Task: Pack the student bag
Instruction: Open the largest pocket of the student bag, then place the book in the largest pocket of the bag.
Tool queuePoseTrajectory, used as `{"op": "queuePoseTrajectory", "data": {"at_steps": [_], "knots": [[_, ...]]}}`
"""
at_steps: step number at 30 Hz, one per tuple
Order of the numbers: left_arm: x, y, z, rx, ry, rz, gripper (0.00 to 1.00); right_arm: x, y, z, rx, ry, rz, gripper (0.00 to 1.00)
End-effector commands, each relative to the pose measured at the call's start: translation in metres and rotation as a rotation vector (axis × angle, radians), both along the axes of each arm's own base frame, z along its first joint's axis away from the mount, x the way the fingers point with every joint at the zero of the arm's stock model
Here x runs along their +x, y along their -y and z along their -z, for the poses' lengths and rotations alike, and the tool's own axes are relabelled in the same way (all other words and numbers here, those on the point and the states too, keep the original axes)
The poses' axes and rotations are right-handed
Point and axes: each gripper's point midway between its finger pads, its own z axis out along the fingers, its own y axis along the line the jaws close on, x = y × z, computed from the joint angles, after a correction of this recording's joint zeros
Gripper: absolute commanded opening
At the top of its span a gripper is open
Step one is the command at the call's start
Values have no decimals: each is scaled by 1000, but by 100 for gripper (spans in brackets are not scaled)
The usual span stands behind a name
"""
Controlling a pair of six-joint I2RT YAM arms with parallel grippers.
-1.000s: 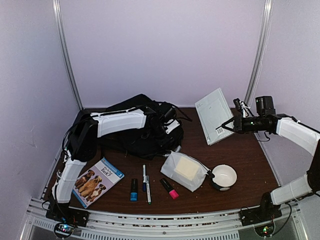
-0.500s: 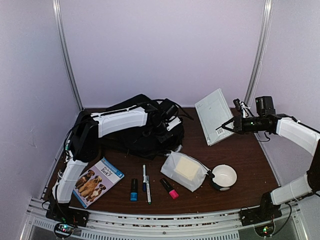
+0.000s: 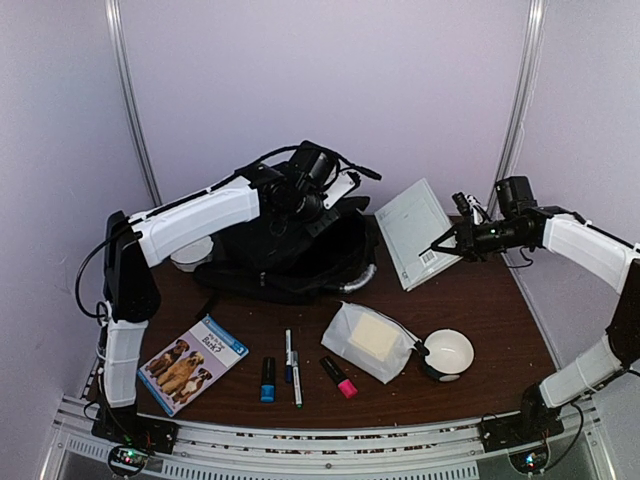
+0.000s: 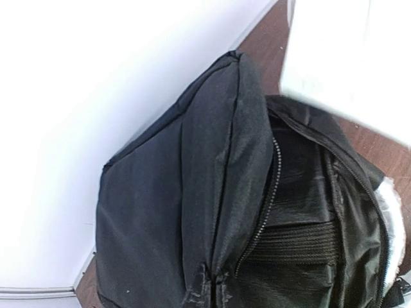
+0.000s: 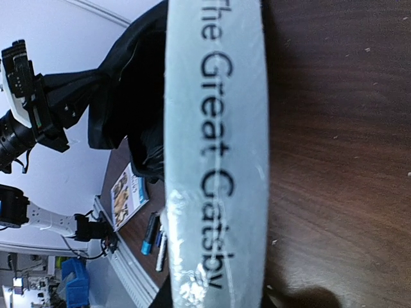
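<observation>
The student bag (image 3: 290, 262), large, black and soft, lies at the back left of the table, its top pulled up off the surface. My left gripper (image 3: 325, 203) is shut on a fold of the bag's fabric near the top. In the left wrist view the bag (image 4: 192, 192) fills the frame with its zipper open, and the fingertips show at the bottom edge. My right gripper (image 3: 438, 249) is shut on a pale grey-green book (image 3: 418, 232), held tilted above the table to the right of the bag. Its spine (image 5: 215, 147) reads "The Great Gatsby".
Along the front lie a dog book (image 3: 192, 362), a blue marker (image 3: 268, 380), a pen (image 3: 294, 367) and a pink highlighter (image 3: 339, 378). A translucent white pouch (image 3: 368, 341) and a white bowl (image 3: 449, 352) sit right of centre. Another white bowl (image 3: 190, 253) shows left of the bag.
My left gripper closed on the bag's top and rose, lifting the fabric. The right gripper carried the book a little left, toward the bag.
</observation>
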Motion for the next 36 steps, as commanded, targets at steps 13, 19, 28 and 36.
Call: {"op": "queuePoseTrajectory", "data": {"at_steps": [13,19,28,36], "knots": [[13,14,-86,-219,186,38,0,-44,-79,-38,347,-258,-221,0],[-1,22,-104,-311,188,108,0,-44,-101,-28,362,-332,-240,0],[-37,37,-114,-398,175,286,0,-13,-117,-1,332,-423,-183,0],[-55,51,-122,-425,180,368,0,13,-140,3,379,-442,-212,0]]}}
